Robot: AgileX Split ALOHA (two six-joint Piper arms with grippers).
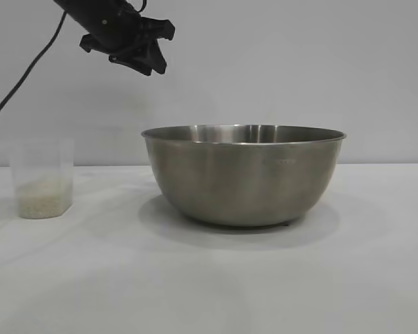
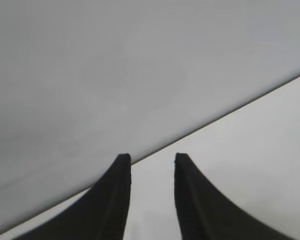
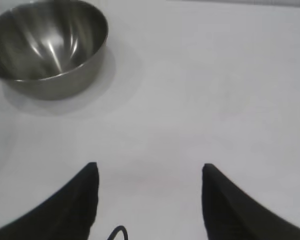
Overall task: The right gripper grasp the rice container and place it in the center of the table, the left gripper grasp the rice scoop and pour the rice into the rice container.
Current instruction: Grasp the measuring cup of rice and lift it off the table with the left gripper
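Over the white table point(image 1: 209, 278), the left gripper point(image 1: 141, 61) hangs tilted down, slightly spread, empty; right gripper point(image 3: 149, 172) spread wide.

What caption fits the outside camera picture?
Black left pincer hovers above a frosted plastic rice scoop beside a big steel bowl.

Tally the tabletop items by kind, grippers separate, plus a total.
Steel rice container: 1
Plastic rice scoop holding rice: 1
Grippers: 2, left gripper above the scoop side with nothing held, right gripper open away from the bowl
Total: 4
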